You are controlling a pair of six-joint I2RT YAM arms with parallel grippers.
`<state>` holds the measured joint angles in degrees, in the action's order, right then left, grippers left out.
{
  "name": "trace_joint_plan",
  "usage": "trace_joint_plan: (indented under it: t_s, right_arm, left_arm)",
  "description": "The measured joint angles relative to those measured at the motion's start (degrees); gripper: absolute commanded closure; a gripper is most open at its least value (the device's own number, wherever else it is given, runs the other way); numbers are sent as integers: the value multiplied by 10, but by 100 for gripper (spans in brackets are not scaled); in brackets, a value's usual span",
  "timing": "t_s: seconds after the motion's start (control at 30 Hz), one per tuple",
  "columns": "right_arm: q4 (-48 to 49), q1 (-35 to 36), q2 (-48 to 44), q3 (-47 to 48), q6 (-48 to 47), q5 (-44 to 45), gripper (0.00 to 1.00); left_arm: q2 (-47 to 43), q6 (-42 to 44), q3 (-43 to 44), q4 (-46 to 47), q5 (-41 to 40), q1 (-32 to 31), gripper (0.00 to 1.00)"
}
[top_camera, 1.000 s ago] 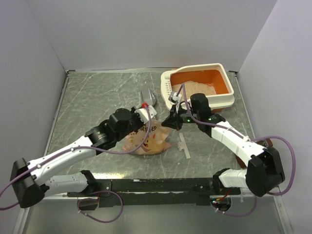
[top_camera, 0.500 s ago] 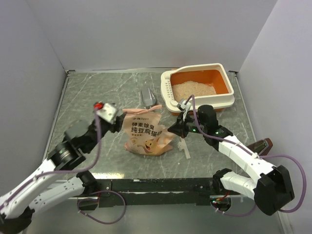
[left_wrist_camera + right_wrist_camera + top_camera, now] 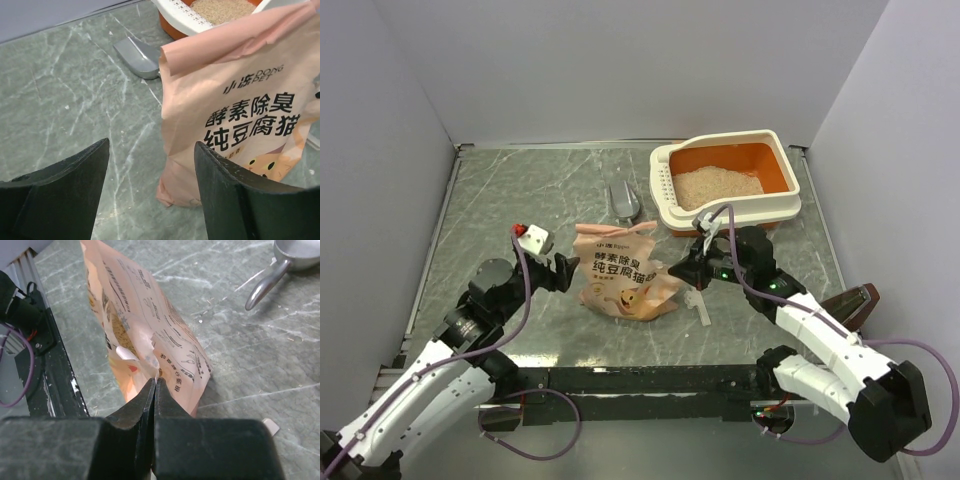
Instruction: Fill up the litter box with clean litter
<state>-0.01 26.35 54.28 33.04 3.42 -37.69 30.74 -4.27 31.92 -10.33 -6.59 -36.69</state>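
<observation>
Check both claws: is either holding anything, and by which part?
Right claw is shut on the bag, pinching a thin fold at its side edge, as far as the wrist view shows. Left claw is open beside the bag, holding nothing.

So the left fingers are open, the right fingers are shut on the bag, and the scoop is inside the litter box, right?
Only the scoop is wrong. The left fingers are open and the right fingers are shut on the bag, but the scoop lies on the table outside the litter box, beside its perforated side. The top view shows it.
</observation>
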Motion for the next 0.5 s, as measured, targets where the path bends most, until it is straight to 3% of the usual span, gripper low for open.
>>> trace_joint_plan:
  t_s: [0.23, 0.5]
  right_arm:
    - [-1, 0, -25, -13, 7, -5, 100]
    - [-2, -2, -33, -17, 15, -19, 100]
  left_arm:
    - [17, -22, -22, 64, 142, 90, 28]
    - [94, -47, -50, 145, 377, 202, 25]
